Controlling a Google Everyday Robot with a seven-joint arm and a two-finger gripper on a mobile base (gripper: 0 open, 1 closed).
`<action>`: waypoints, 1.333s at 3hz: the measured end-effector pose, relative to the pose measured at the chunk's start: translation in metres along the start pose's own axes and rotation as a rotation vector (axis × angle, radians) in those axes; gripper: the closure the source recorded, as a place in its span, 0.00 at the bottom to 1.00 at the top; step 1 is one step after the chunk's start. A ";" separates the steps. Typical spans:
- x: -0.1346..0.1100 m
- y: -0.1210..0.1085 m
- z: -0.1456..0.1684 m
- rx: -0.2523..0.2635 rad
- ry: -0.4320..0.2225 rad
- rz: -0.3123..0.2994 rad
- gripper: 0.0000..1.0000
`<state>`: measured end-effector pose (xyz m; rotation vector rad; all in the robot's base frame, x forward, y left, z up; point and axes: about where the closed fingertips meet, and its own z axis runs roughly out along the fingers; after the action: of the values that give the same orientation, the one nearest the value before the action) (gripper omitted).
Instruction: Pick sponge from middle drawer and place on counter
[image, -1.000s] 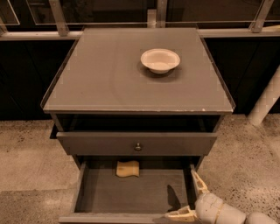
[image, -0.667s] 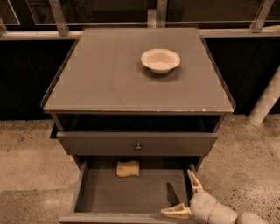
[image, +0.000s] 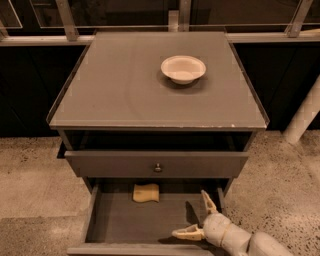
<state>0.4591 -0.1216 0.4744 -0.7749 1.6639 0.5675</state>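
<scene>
The yellow-tan sponge (image: 146, 193) lies on the floor of the open middle drawer (image: 125, 222), near its back, just under the closed drawer front above. My gripper (image: 197, 215) is over the drawer's right part, open, with cream fingers spread wide. It is to the right of the sponge and nearer the drawer's front, not touching it. The grey counter (image: 125, 90) is the cabinet top above.
A white bowl (image: 183, 68) sits on the counter at the back right. The closed drawer front with a small round knob (image: 158, 167) overhangs the back of the open drawer. A pale post (image: 302, 117) stands to the right on the speckled floor.
My gripper has moved a little to the left and forward over the drawer, staying open. The sponge and the bowl have not moved.
</scene>
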 end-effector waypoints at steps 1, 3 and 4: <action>0.004 -0.001 0.022 -0.011 0.018 -0.009 0.00; -0.003 -0.005 0.071 -0.047 0.164 -0.106 0.00; -0.001 -0.005 0.071 -0.035 0.160 -0.100 0.00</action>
<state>0.5092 -0.0737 0.4593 -0.9445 1.7543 0.4757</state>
